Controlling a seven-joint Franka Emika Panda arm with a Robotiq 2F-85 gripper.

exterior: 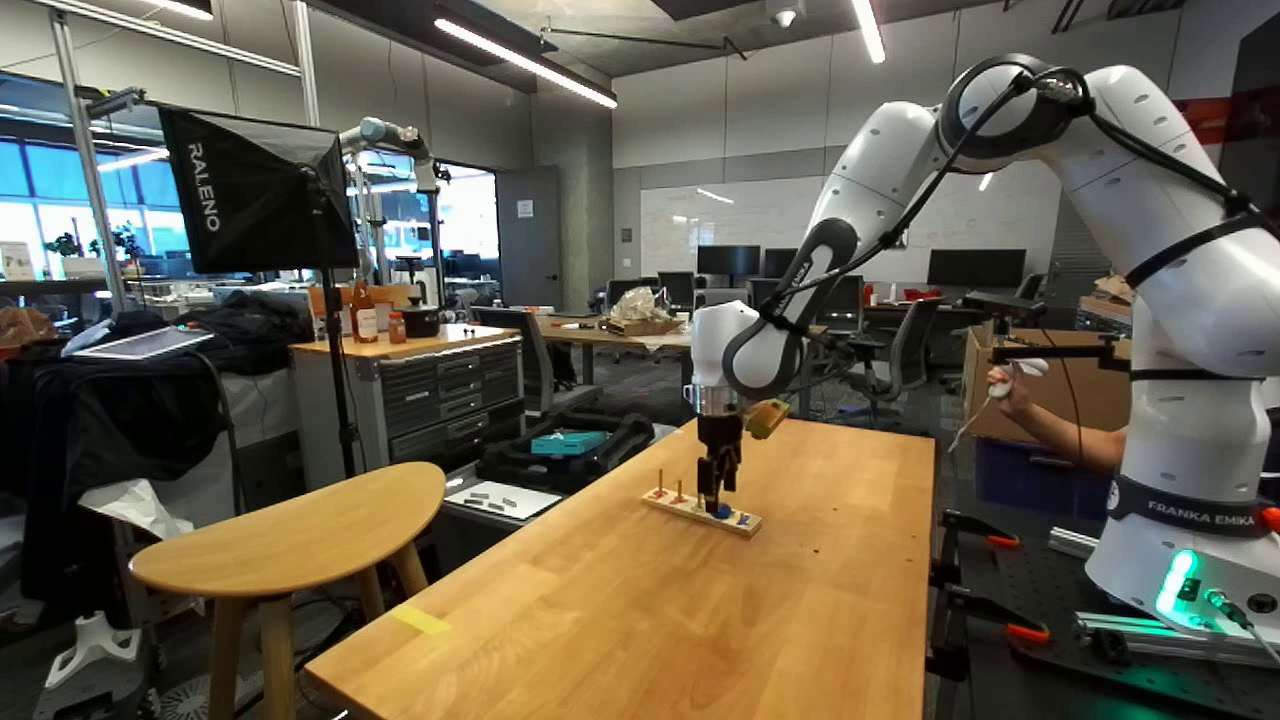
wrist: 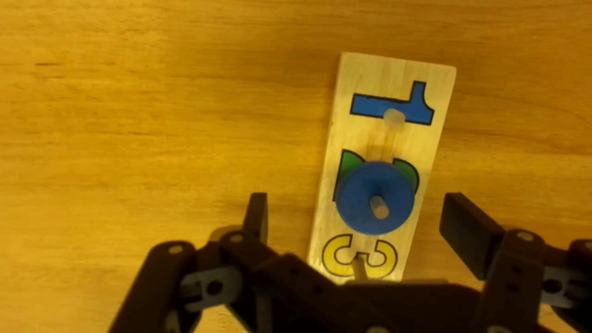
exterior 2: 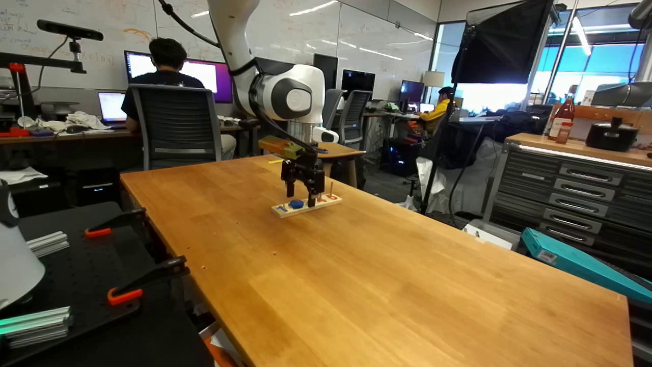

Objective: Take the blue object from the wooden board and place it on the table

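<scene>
The blue object, a round disc [wrist: 370,192], sits on a peg over the green numeral of the wooden board [wrist: 397,71]. It shows small in both exterior views [exterior: 721,512] [exterior 2: 296,204]. The pale board [exterior 2: 286,213] carries painted numerals and upright pegs, and lies on the light-wood table [exterior: 640,620]. My gripper [wrist: 357,212] is open and empty, pointing down over the board. In the wrist view its fingers stand on either side of the disc, apart from it. Its body hides the board's lower end there. The gripper [exterior 2: 301,198] also shows above the board in an exterior view.
The board's thin pegs [exterior: 660,480] stand up close to the gripper. An oval wooden stool [exterior: 300,530] stands beside the table. Orange-tipped clamps [exterior 2: 125,295] sit along the robot-side edge. A grey drawer cabinet [exterior 2: 570,188] and a teal box [exterior 2: 586,265] stand beyond the table.
</scene>
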